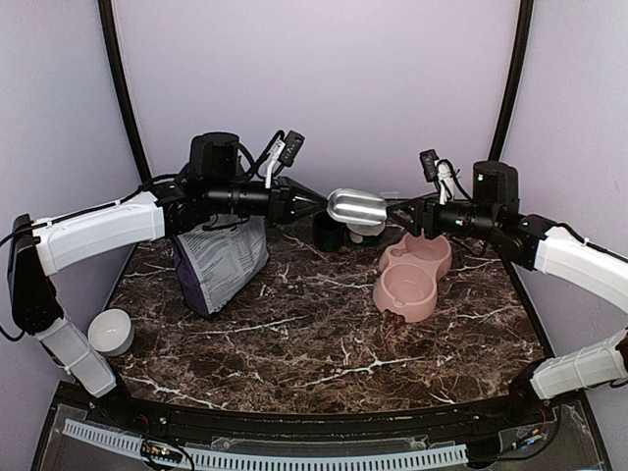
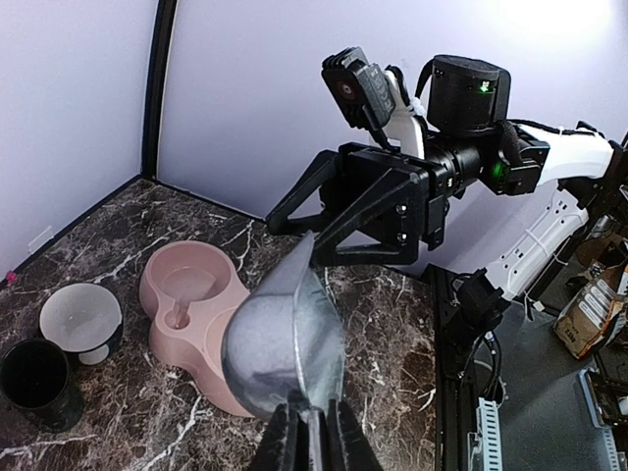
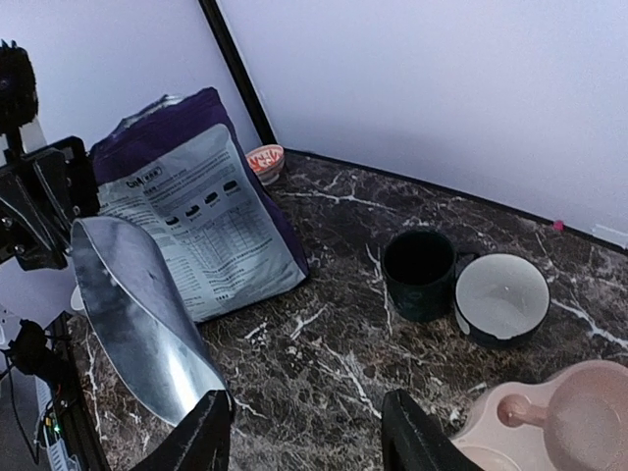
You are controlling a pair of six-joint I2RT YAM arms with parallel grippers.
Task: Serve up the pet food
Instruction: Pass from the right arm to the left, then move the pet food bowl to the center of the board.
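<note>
No pet food shows in any view. My left gripper [image 1: 319, 204] [image 2: 309, 437] is shut on the rim of a silver metal scoop [image 1: 355, 207] [image 2: 280, 343], holding it in the air above the back of the table. My right gripper [image 1: 397, 214] [image 3: 309, 437] faces it from the right with its jaws open. The scoop's [image 3: 137, 314] far lip lies against the right gripper's left finger [image 3: 201, 437]. The purple-and-grey bag [image 1: 224, 257] [image 3: 196, 216] leans under the left arm. The pink double bowl [image 1: 414, 275] [image 2: 186, 314] [image 3: 579, 412] sits below the right gripper.
A black mug [image 1: 329, 232] [image 3: 420, 270] and a dark bowl with a white inside [image 3: 502, 294] [image 2: 80, 319] stand at the back, behind the scoop. A white bowl [image 1: 111, 331] sits at the table's left edge. A small patterned dish [image 3: 265, 159] lies behind the bag.
</note>
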